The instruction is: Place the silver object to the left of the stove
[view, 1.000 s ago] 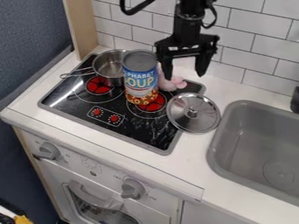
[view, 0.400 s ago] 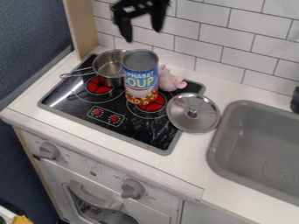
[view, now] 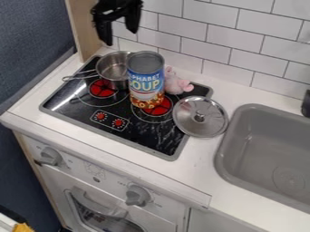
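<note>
While a soup can (view: 145, 84) partly hides the silver pot (view: 111, 69), jaws hang empty, wide apart, arm (view: 118, 5) cut off.

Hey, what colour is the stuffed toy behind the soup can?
Pink, best seen in the camera view.

Soup can (view: 145, 81): placed upright, left of upper centre.
Pink plush toy (view: 176, 84): partly hidden by can, upper centre.
Grey sink (view: 220, 168): cut off by right edge.
Yellow item (view: 23, 227): cut off, lower left corner.
</note>
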Available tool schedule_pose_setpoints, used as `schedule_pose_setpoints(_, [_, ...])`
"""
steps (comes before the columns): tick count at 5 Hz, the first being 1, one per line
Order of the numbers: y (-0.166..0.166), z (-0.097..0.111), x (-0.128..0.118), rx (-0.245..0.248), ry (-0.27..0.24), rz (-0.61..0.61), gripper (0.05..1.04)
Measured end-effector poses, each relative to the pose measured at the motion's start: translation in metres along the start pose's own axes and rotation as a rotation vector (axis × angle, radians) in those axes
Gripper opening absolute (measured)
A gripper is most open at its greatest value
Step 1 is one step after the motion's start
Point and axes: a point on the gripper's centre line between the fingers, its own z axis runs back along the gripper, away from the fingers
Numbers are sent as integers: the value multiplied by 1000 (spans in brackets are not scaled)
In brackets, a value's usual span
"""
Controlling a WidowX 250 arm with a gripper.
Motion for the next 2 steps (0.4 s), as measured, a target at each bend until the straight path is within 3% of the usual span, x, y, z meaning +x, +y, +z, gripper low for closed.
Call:
schedule_pose_setpoints(1, [0, -26, 3, 51, 21, 55, 1001])
schedule_pose_setpoints(2, [-1, -46, -4, 62, 78, 69, 1001])
